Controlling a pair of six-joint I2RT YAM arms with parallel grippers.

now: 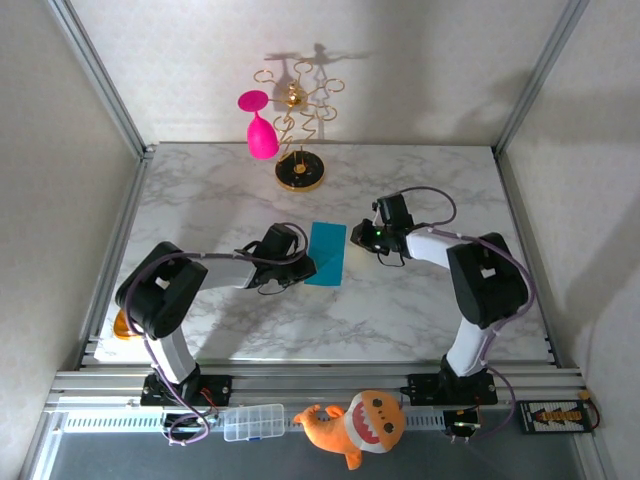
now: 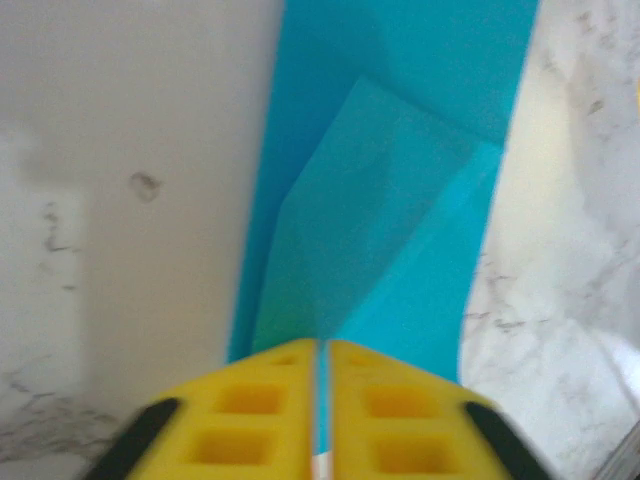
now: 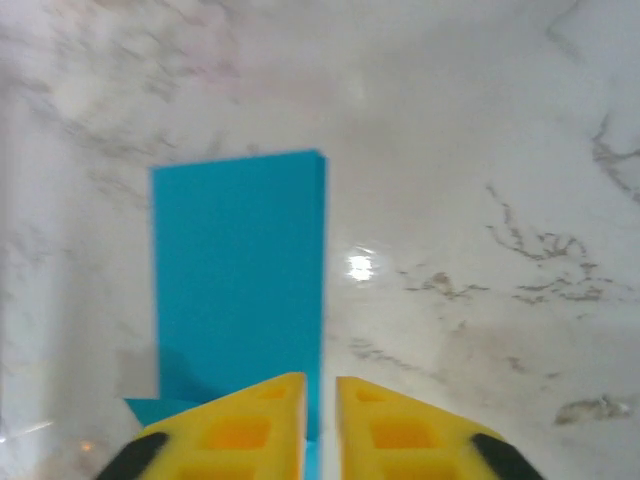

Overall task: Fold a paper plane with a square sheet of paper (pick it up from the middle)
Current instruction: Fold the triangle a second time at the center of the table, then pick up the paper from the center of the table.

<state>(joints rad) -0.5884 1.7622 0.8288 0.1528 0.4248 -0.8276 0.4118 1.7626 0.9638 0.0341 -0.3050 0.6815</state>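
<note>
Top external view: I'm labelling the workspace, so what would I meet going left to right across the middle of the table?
left gripper → the square sheet of paper, folded into a narrow strip → right gripper

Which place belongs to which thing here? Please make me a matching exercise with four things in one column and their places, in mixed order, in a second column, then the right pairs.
Things:
1. turquoise paper
2. pink goblet
3. orange plush toy
4. gold stand

Places:
A. in front of the near edge of the table
B. standing at the far middle of the table
C. lying mid-table between the two arms
D. hanging upside down from a wire hook

Pairs: 1-C, 2-D, 3-A, 4-B
</note>
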